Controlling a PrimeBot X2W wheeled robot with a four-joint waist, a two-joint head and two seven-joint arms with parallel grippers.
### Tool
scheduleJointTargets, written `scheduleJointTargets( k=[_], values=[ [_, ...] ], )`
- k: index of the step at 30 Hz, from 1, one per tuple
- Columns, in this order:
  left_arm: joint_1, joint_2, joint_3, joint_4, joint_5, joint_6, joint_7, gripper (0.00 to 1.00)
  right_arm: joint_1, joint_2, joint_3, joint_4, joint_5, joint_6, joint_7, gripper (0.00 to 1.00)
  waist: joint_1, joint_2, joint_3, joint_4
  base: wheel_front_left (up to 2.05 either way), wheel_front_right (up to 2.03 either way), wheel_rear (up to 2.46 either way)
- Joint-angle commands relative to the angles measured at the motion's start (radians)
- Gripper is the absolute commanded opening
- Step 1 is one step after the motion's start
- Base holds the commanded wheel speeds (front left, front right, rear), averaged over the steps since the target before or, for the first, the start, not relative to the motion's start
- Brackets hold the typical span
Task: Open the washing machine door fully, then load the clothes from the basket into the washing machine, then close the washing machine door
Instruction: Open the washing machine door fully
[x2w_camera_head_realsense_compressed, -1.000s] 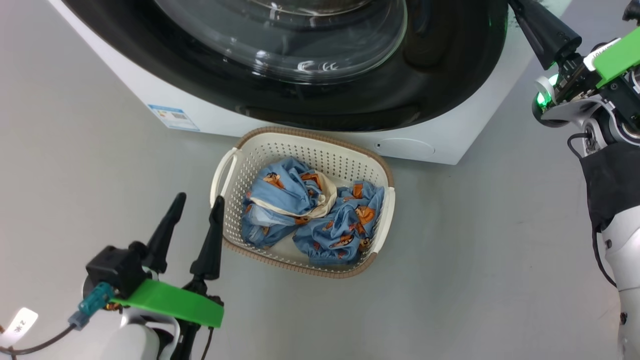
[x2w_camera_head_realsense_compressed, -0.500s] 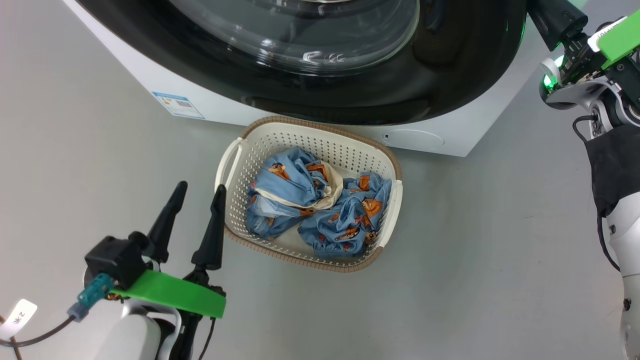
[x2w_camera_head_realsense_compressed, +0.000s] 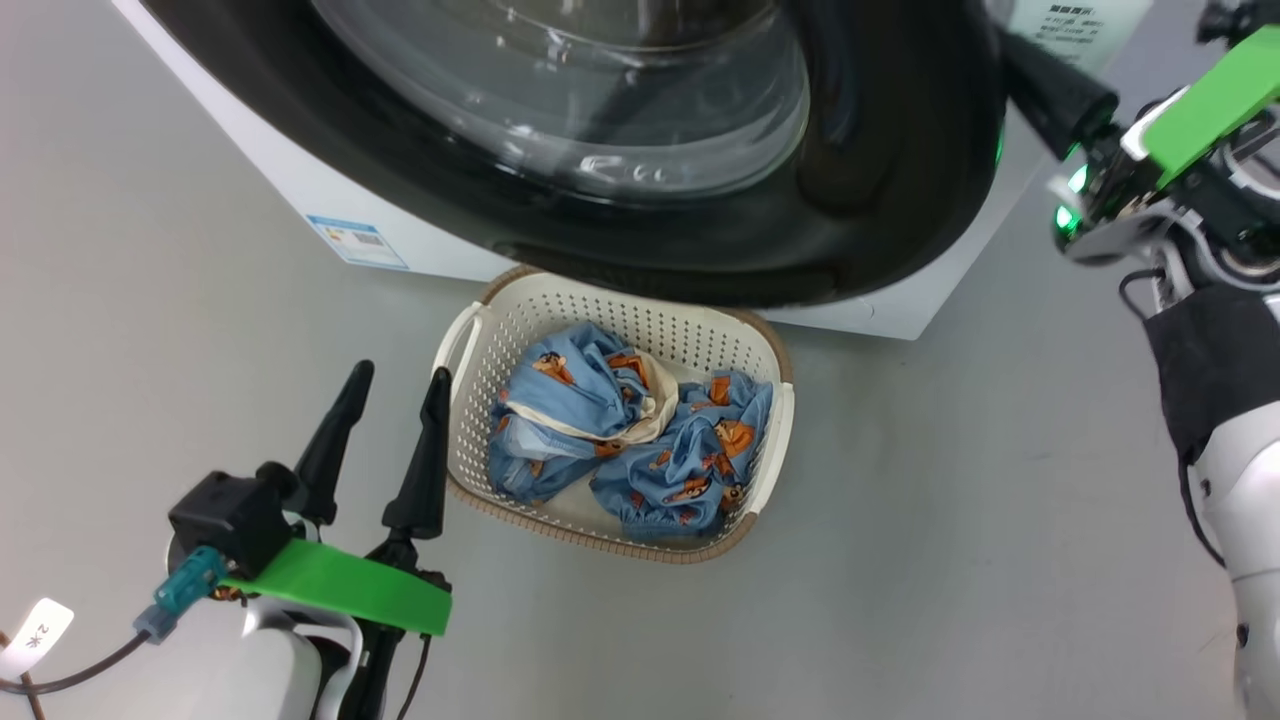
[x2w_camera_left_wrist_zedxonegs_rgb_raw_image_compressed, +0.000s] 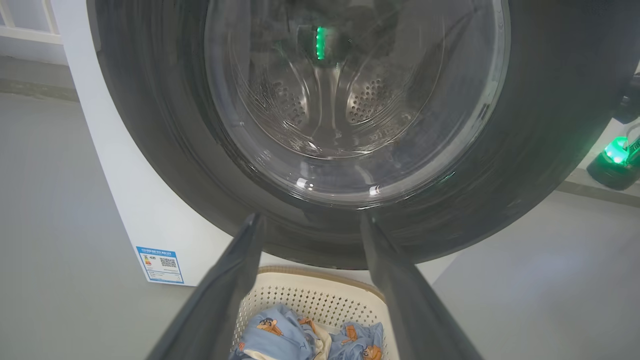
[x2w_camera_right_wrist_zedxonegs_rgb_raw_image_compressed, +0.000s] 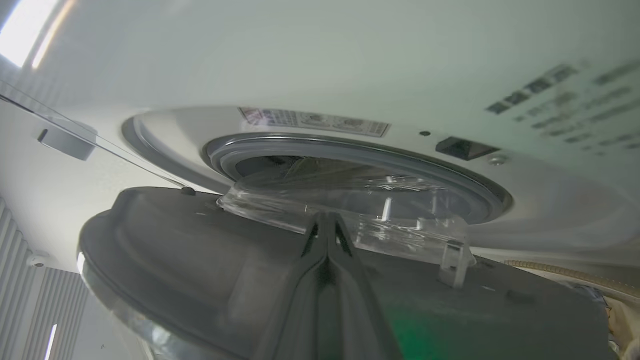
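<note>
Left hand (x2w_camera_head_realsense_compressed: 400, 372): released, fingers spread wide, nothing between them. It stands at the left side of the basket (x2w_camera_head_realsense_compressed: 470, 430), near the white handle, with its fingers pointing toward the washer (x2w_camera_left_wrist_zedxonegs_rgb_raw_image_compressed: 130, 190). Right hand (x2w_camera_right_wrist_zedxonegs_rgb_raw_image_compressed: 326, 220): clenched, both fingers pressed flat together, with nothing gripped. It reaches in behind the right edge of the door (x2w_camera_head_realsense_compressed: 880, 180), and in the right wrist view its fingertips lie along the door's inner face, at the edge of the clear glass bowl (x2w_camera_head_realsense_compressed: 600, 100). Whether they touch the door cannot be told. The door is ajar, swung partly out from the washer front, so that the grey gasket (x2w_camera_right_wrist_zedxonegs_rgb_raw_image_compressed: 350, 150) shows in the gap behind it. The steel drum (x2w_camera_left_wrist_zedxonegs_rgb_raw_image_compressed: 370, 95) is visible through the glass. The basket sits on the grey floor (x2w_camera_head_realsense_compressed: 950, 500) directly in front of the washer, its far rim under the door's lower edge. The clothes (x2w_camera_head_realsense_compressed: 640, 440), blue with orange figures and one cream lining, lie bunched inside the basket. A blue label (x2w_camera_head_realsense_compressed: 357, 240) is stuck low on the washer front, left of the basket.
</note>
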Motion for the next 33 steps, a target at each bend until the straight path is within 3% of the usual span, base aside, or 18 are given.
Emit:
scheduleJointTargets(
  k=[1,33],
  values=[
    [0.007,0.018,0.038,-0.02,-0.002,-0.002,-0.006,1.0,0.034,0.035,0.036,-0.029,-0.013,0.002,0.024,0.0,0.0,0.0,-0.011,-0.003,0.0,0.0,0.0],
    [0.213,0.033,0.105,-0.035,0.04,-0.002,-0.006,1.0,0.385,0.096,0.128,-0.215,0.01,0.002,0.203,0.0,0.0,0.0,-0.221,0.003,0.0,0.0,0.0]
  ],
)
